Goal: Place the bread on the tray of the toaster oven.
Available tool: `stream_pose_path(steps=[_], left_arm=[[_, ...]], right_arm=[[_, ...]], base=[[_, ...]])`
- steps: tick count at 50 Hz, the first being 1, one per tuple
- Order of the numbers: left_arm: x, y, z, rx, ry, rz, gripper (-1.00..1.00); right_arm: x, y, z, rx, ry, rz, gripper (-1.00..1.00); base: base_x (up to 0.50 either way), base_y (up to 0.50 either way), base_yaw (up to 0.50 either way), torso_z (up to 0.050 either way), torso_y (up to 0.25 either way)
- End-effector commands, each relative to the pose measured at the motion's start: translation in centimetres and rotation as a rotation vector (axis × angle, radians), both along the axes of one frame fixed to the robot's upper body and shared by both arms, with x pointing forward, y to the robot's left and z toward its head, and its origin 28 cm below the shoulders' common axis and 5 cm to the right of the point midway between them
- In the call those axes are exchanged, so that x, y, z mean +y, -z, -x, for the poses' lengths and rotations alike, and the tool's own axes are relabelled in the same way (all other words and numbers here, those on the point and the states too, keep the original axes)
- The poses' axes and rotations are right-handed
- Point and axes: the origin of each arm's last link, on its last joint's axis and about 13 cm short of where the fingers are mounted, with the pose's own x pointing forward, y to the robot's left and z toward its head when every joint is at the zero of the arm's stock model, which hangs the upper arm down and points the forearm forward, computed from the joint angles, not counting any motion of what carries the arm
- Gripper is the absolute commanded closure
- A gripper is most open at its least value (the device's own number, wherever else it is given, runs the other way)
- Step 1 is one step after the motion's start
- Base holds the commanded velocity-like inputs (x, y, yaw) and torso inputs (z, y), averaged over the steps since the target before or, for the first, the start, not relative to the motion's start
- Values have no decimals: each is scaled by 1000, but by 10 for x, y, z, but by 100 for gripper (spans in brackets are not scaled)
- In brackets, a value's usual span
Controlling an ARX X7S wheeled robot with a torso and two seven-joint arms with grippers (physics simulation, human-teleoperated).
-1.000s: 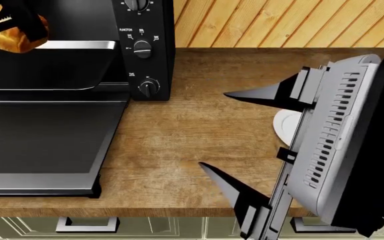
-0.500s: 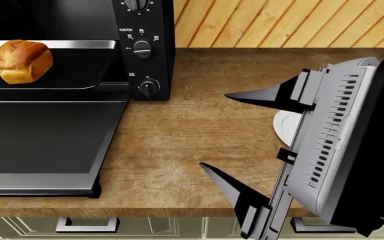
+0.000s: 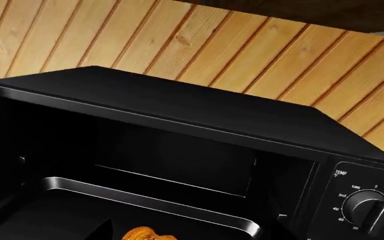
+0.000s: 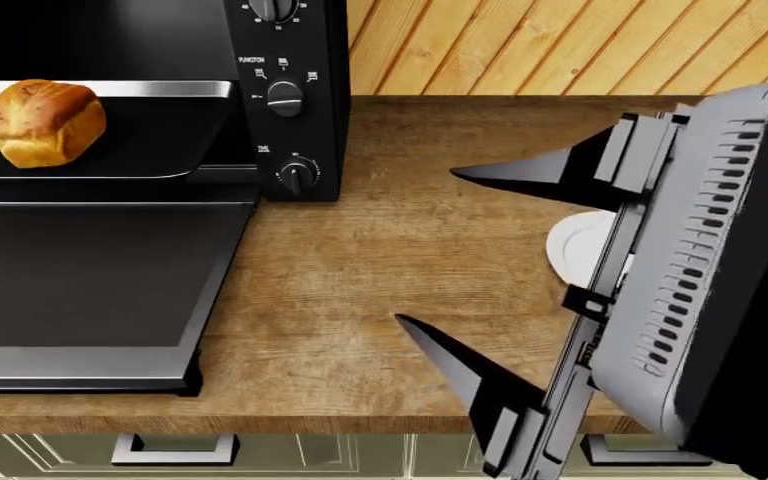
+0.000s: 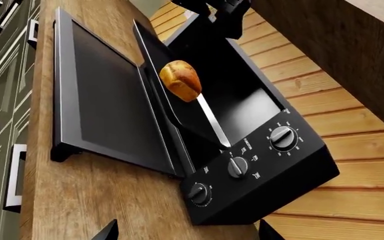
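The bread, a small golden-brown loaf, sits on the dark tray at the mouth of the black toaster oven. Nothing touches it. The right wrist view shows the bread on the tray too, with a dark part of my left gripper above the oven; how its jaws stand is unclear. In the left wrist view only the bread's top and the tray rim show. My right gripper hangs open over the wooden counter, right of the oven, with nothing in it.
The oven's glass door lies flat, open toward the counter's front edge. A round white plate is partly hidden behind my right gripper. Wooden wall planks stand behind. Cabinet drawer handles run below the counter.
One second ago my left gripper held the bread at the oven's upper left. The bread now rests on the tray and that gripper has left the head view. My right arm shifted slightly.
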Motion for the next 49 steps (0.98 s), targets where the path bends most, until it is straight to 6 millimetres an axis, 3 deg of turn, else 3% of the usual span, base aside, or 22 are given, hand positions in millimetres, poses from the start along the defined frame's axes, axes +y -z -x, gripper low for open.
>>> stream_pose_path(steps=[1, 27, 49], left_arm=[[-9, -16, 35, -54, 21, -73, -100], [-20, -88, 119, -217, -4, -175, -100], [-29, -117, 160, -295, -13, -231, -100]], right_arm=[[0, -6, 3, -17, 0, -4, -100], [4, -13, 7, -32, -17, -20, -100], [5, -25, 21, -75, -32, -20, -100]], base=[[0, 0, 0, 0, 0], [0, 0, 0, 0, 0], [0, 0, 0, 0, 0]])
